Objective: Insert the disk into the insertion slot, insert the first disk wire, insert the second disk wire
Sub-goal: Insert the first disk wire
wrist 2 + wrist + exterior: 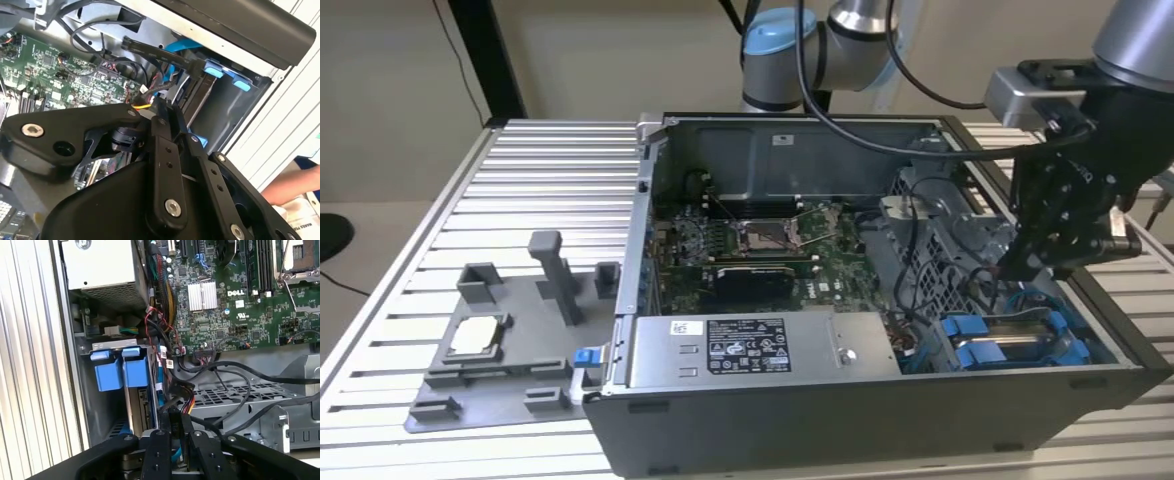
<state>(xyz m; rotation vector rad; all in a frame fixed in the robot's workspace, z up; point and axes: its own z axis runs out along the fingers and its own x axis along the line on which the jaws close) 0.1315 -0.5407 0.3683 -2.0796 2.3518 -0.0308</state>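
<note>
Exterior view, case: you have the open computer case (pixel 881 410) standing on the slatted table (pixel 534 190). The motherboard (pixel 761 240) lies flat inside and the labelled power-supply box (pixel 747 345) runs along the near side.
Exterior view, gripper: your gripper (pixel 1017 268) reaches down into the case at the exterior view's right, just over the blue carrier.
Exterior view, disk: the disk (pixel 974 340) sits low in the near corner at the exterior view's right, with its blue carrier tabs showing.
Exterior view, fixture: a grey fixture plate (pixel 494 385) lies on the table at the exterior view's left, right up against the case.
First wrist view, disk: you see the disk (pixel 135 375) seated in the insertion slot (pixel 115 345), its blue tabs against the grey frame.
First wrist view, tool: the fingers (pixel 159 445) are drawn together on the black plug of the disk wire (pixel 177 390). Red and yellow strands leave the plug, which is just beside the disk's edge. You cannot tell whether it is plugged in.
Second wrist view, tool: the gripper (pixel 157 107) pinches the same plug, with yellow and orange strands (pixel 142 105) at its tips.
Second wrist view, disk: the blue carrier (pixel 215 71) stands close beyond the fingertips.
Second wrist view, edge: a person's arm (pixel 295 185) shows outside the case.
</note>
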